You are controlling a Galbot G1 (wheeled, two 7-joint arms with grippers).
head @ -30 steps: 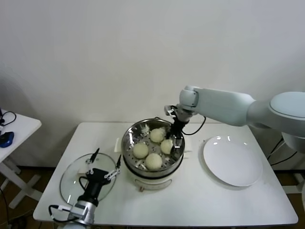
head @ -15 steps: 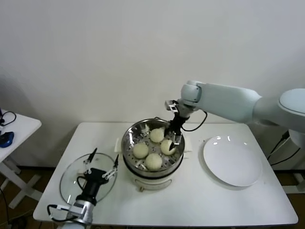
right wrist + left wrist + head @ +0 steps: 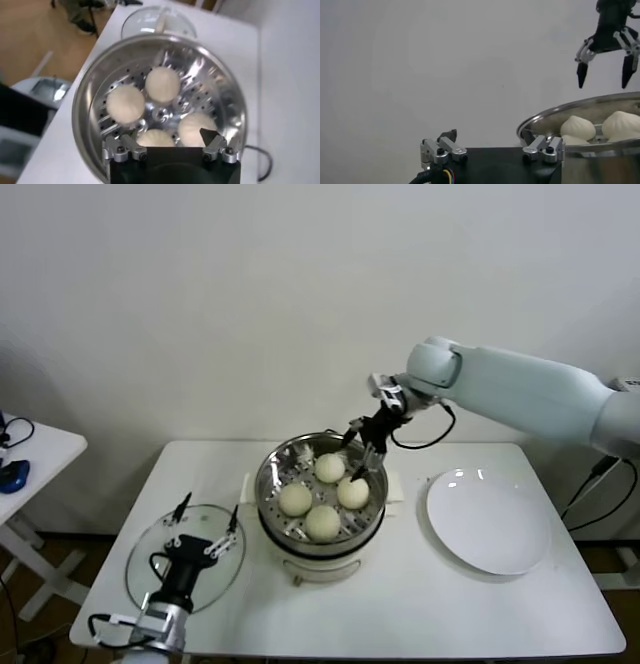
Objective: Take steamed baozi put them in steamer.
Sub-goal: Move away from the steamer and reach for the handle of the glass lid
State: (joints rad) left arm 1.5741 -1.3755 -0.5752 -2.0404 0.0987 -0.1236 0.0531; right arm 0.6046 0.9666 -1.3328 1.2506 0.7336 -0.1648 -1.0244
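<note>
The steamer [image 3: 266, 480] stands mid-table, a shiny steel pot on a white base. All four cream-white baozi lie on its perforated tray, among them ones at the back [image 3: 330, 467], right [image 3: 352, 492] and front [image 3: 322, 522]. My right gripper [image 3: 358, 456] hangs open and empty just above the pot's back right rim. The right wrist view looks down into the steamer [image 3: 85, 100] at the buns [image 3: 162, 83] between its open fingers [image 3: 160, 139]. My left gripper [image 3: 208, 509] is open and empty over the glass lid. The left wrist view shows the right gripper [image 3: 602, 70] above the steamer's rim [image 3: 570, 111].
A round glass lid [image 3: 150, 556] lies flat on the table left of the steamer. A flat white plate [image 3: 488, 519] lies to its right. A small white side table [image 3: 35, 456] stands off to the far left. The wall is close behind.
My right gripper has risen out of the steamer and drawn back to the right, empty. The bun under it stays on the tray. My left gripper has shifted slightly left.
</note>
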